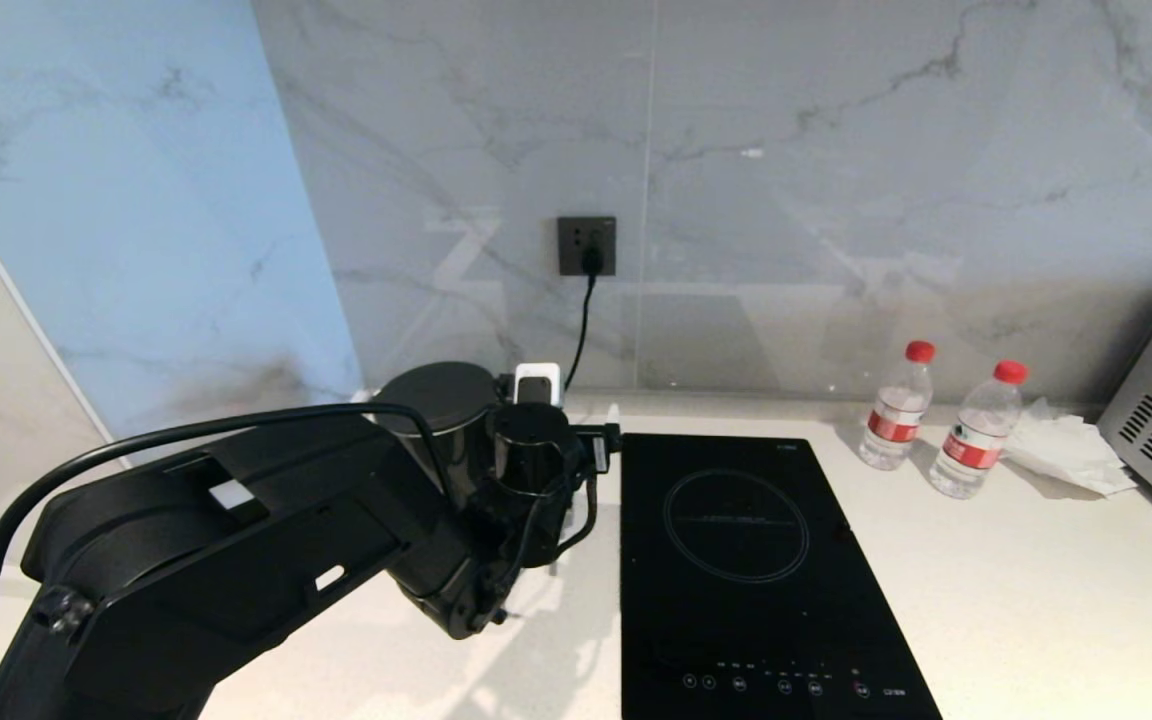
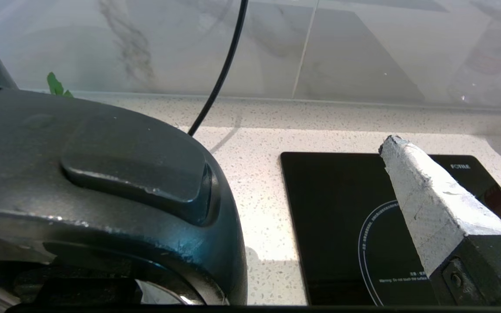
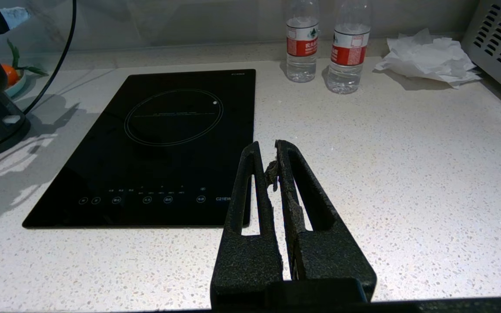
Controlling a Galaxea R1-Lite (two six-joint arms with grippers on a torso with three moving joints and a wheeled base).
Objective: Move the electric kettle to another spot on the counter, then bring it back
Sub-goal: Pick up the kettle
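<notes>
Kettle [image 1: 441,420] sits at the back left of the counter [image 1: 1016,590], just left of the hob [image 1: 746,570], close to the wall under the socket [image 1: 586,245]. We see its flat lid in the head view; most of the body is hidden behind our left arm.

Left gripper [image 1: 556,450] is right at the kettle's handle side, jaws spread as wide as they go. In the left wrist view the kettle's handle top fills the near side and one taped finger [image 2: 424,195] stands well off it over the hob edge. Nothing gripped; we can't tell whether the other finger touches the kettle.

Right gripper [image 3: 272,161] hangs over the counter just off the hob's front corner, fingers pressed together, empty.

Two water bottles [image 1: 896,405] and a crumpled tissue [image 1: 1066,445] stand at the back right, well away from the kettle. A cord [image 1: 581,330] runs from the socket down behind it.
</notes>
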